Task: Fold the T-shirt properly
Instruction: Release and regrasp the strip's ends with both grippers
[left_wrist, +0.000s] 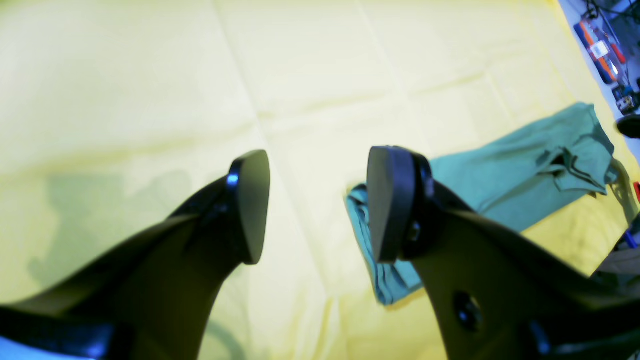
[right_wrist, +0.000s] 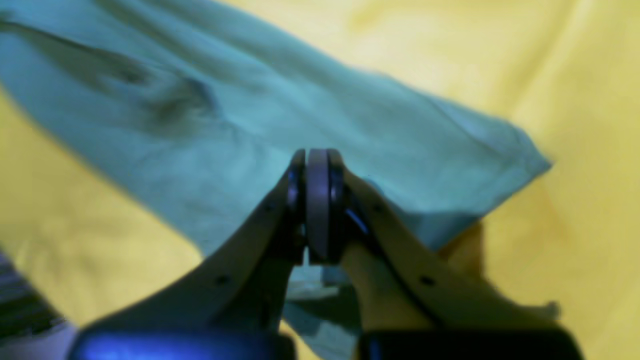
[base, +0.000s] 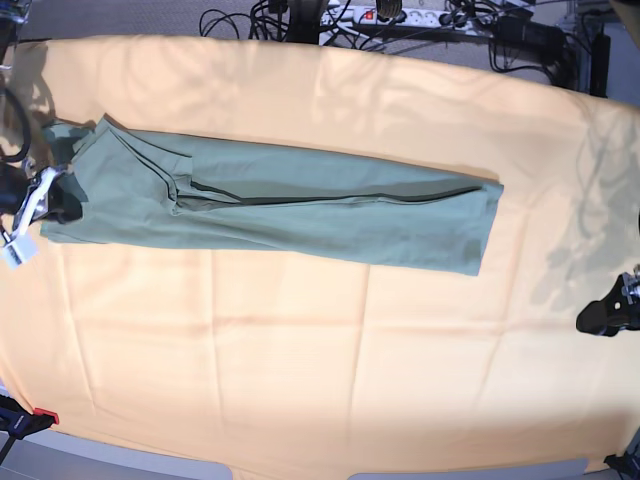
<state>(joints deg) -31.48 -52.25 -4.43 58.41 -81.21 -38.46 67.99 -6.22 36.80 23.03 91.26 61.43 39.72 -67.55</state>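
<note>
The sage-green T-shirt (base: 300, 215) lies folded lengthwise into a long narrow strip across the yellow-orange cloth (base: 300, 380), with its sleeves at the left end. My right gripper (base: 48, 205) sits at the strip's left end. In the right wrist view, the right gripper (right_wrist: 317, 200) is shut, with the shirt (right_wrist: 250, 125) under its fingers. My left gripper (base: 605, 318) hovers off the shirt's right end. In the left wrist view, the left gripper (left_wrist: 317, 205) is half open and empty above the cloth (left_wrist: 150, 75), with the shirt (left_wrist: 510, 175) to its right.
Cables and a power strip (base: 400, 15) lie past the table's far edge. Tools (left_wrist: 602, 50) lie off the cloth at the top right of the left wrist view. A red clamp (base: 45, 415) holds the cloth at the front left corner.
</note>
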